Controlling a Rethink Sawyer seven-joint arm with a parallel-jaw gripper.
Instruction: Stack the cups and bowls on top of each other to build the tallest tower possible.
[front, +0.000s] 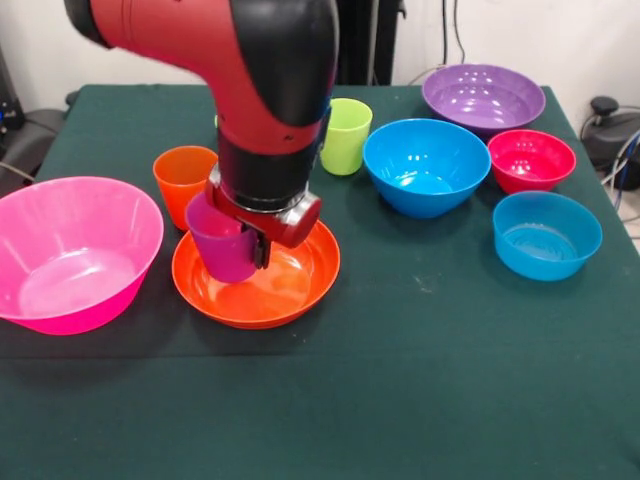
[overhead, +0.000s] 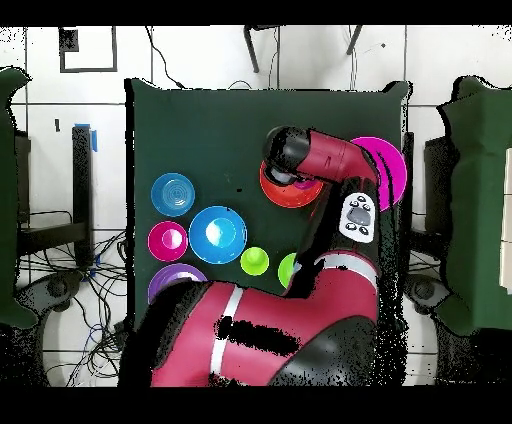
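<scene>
Robot lab: green-clothed table (front: 450, 380), white tiled floor (overhead: 60, 130), trailing cables (overhead: 60, 270), pedestal-mounted arm (front: 250, 60).

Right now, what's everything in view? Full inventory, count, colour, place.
Purple cup: 1, purple, in the gripper, inside the orange bowl.
Orange bowl: 1, orange, front view centre-left, under the gripper.
Pink bowl: 1, big, pink, front view left edge.
Orange cup: 1, orange, just behind the orange bowl.
Green cups: 2, lime green, behind the arm.
Blue bowl: 1, big, blue, right of centre.
Purple bowl: 1, purple, far right corner.
Red bowl: 1, small, red, right of the blue bowl.
Light blue bowl: 1, small, near right.
Table: 1, dark green cloth.
Gripper: 1, closed on the purple cup.
</scene>
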